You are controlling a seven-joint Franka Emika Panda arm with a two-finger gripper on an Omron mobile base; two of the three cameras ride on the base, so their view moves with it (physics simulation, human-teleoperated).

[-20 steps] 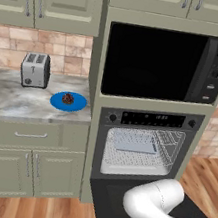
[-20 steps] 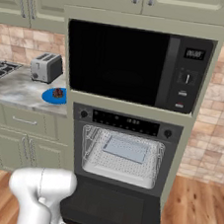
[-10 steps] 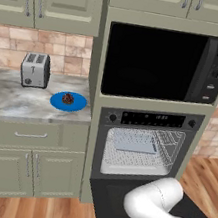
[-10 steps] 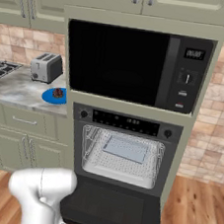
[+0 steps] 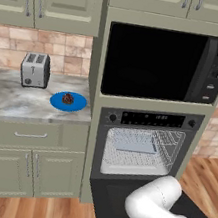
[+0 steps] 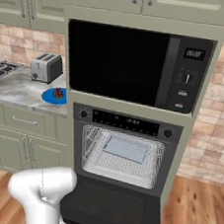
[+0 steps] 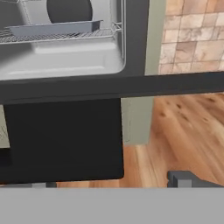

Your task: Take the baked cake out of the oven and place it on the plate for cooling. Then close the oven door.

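The cake (image 5: pixel 68 98) is set on the plate (image 5: pixel 56 103), left of the oven (image 5: pixel 145 148). The door (image 6: pixel 112 208), stiff and heavy, should be lifted by its handle (image 7: pixel 113 85). The fingers' state cannot be told.

The oven (image 5: pixel 145 148) sits in a tall cabinet column, directly below the microwave (image 5: pixel 167 65). Its door (image 6: pixel 114 209) hangs open, flat out in front of the oven. A tray (image 6: pixel 126 149) rests on a rack inside the oven. Left of the oven runs a counter (image 5: pixel 11 101). On it the plate (image 5: pixel 68 102) lies nearest the oven, with the cake (image 5: pixel 68 98) on it. The toaster (image 5: pixel 35 69) stands further left, behind the plate.
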